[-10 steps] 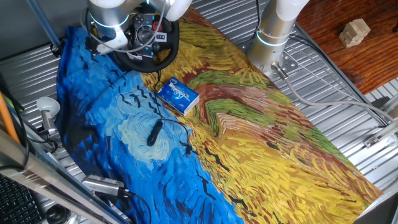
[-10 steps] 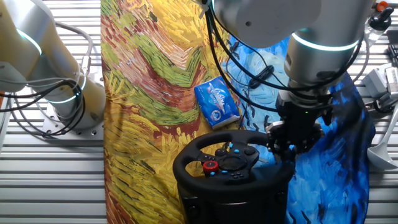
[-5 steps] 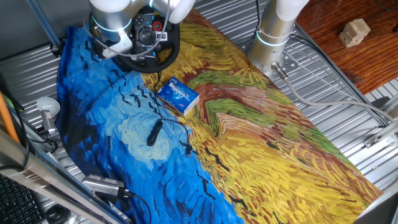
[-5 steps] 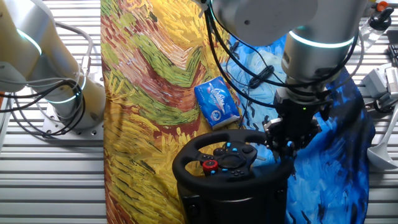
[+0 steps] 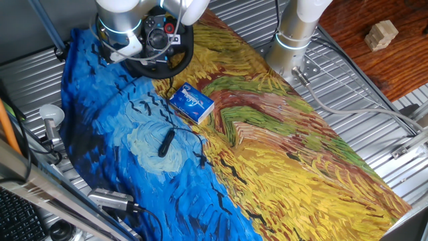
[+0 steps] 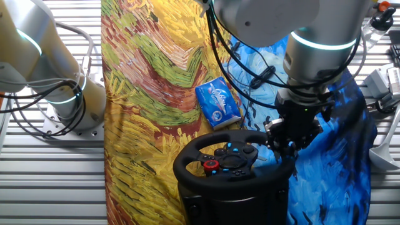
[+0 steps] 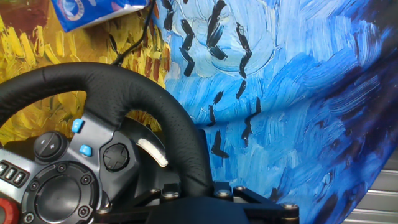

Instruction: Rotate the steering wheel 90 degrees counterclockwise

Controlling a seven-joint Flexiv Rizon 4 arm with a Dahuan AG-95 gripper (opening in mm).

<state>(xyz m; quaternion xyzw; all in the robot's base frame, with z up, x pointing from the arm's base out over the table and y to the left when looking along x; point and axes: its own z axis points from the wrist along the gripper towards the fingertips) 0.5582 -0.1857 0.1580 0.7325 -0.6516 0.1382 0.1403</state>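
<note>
Gripping or only touching — I cannot tell which, because a fixed view shows the fingers of the gripper [image 6: 282, 145] at the rim, but not clearly whether they are closed on it. The gripper sits right at the rim of the steering wheel [image 6: 220, 161], on the side nearest to the blue part of the cloth [image 6: 331, 162]. The wheel itself stands on its black base at one end of the table, directly under the hand.

The step in hand seems to be the turning itself, or the last moment of taking hold. The next move calls for carrying the rim along its arc, counterclockwise, without slipping off.

The hand view shows the thick rim [image 7: 155, 118] very close and the hub buttons beside it, but no fingertips. The fixed views add what lies further out from the hand — the blue box [image 5: 191, 103] and a second arm base [image 5: 294, 33].
</note>
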